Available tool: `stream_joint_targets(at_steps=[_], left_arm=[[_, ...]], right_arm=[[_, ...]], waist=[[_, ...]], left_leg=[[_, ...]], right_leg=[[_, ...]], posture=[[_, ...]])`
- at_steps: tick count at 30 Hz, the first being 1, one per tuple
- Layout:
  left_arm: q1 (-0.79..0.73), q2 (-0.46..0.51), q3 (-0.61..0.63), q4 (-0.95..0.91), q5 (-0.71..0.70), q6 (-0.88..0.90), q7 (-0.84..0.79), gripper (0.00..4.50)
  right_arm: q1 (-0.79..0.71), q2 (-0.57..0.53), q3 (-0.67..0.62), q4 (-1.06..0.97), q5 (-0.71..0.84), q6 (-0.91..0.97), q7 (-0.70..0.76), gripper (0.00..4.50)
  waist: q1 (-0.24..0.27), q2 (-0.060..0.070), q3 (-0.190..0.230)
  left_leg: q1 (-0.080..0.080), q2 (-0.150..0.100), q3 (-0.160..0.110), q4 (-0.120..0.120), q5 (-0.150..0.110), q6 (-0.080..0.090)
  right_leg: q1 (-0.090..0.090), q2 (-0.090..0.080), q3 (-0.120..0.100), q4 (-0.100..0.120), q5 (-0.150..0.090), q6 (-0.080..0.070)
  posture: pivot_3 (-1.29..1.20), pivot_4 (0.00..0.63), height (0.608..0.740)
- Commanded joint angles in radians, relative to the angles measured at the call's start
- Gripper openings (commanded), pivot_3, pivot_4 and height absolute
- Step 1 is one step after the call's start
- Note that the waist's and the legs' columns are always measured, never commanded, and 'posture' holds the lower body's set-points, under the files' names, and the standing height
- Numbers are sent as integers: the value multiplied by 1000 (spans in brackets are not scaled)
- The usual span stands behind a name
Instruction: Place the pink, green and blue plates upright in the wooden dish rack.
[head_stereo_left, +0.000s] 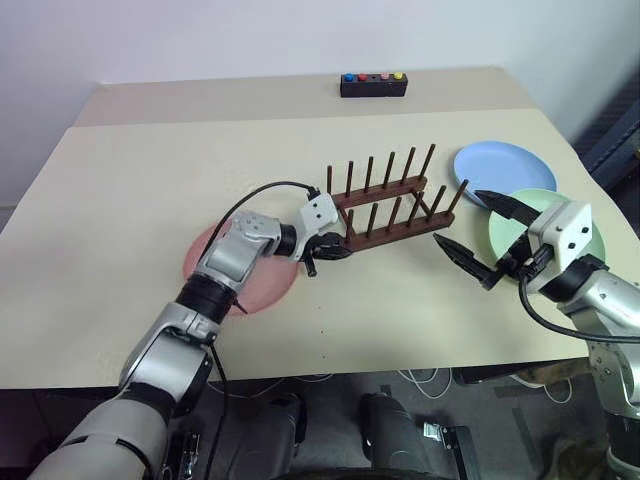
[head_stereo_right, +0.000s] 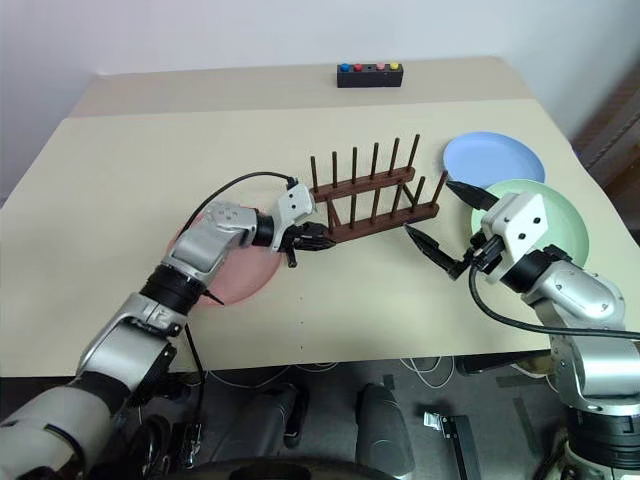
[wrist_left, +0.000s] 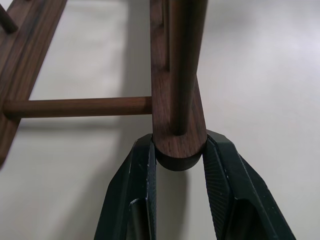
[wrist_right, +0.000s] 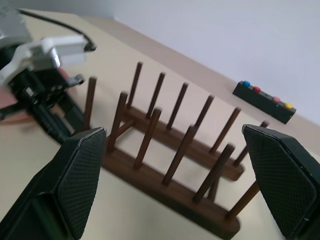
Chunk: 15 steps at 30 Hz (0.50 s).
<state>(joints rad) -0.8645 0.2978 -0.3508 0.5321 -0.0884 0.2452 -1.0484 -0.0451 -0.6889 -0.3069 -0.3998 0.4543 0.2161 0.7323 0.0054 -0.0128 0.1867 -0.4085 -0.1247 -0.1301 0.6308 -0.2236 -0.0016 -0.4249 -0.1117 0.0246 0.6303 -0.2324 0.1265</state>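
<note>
Left gripper clamped on near rail end of wooden dish rack. Right gripper spread wide, empty, beside rack's other end.

The wooden dish rack stands in the middle of the table, and its pegs block the way across. The left gripper pinches the rack's near rail end. The right gripper hangs wide open by the other end. Behind the rack the table is bare up to the black box.
</note>
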Motion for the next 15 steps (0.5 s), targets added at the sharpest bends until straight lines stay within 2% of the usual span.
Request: stream_joint_targets(at_steps=[1, 6, 15], left_arm=[[-56, -32, 27, 74, -4, -129, -47, 694], [-101, -54, 8, 205, 30, -245, -142, 694], [-172, -83, 32, 395, 94, -331, -124, 694]], right_arm=[[-12, -12, -20, -52, 12, 7, -10, 4500], [-9, -17, -25, -61, 4, 15, -10, 4500], [-3, -15, -32, -75, 5, 25, -18, 4500]], waist=[[3, 0, 0], [4, 0, 0], [4, 0, 0]], left_leg=[[0, 0, 0, 0, 0, 0], [0, 0, 0, 0, 0, 0], [0, 0, 0, 1, 0, 0]], right_leg=[[0, 0, 0, 0, 0, 0], [0, 0, 0, 0, 0, 0], [0, 0, 0, 0, 0, 0]], posture=[[0, 150, 740], [0, 150, 740], [0, 150, 740]])
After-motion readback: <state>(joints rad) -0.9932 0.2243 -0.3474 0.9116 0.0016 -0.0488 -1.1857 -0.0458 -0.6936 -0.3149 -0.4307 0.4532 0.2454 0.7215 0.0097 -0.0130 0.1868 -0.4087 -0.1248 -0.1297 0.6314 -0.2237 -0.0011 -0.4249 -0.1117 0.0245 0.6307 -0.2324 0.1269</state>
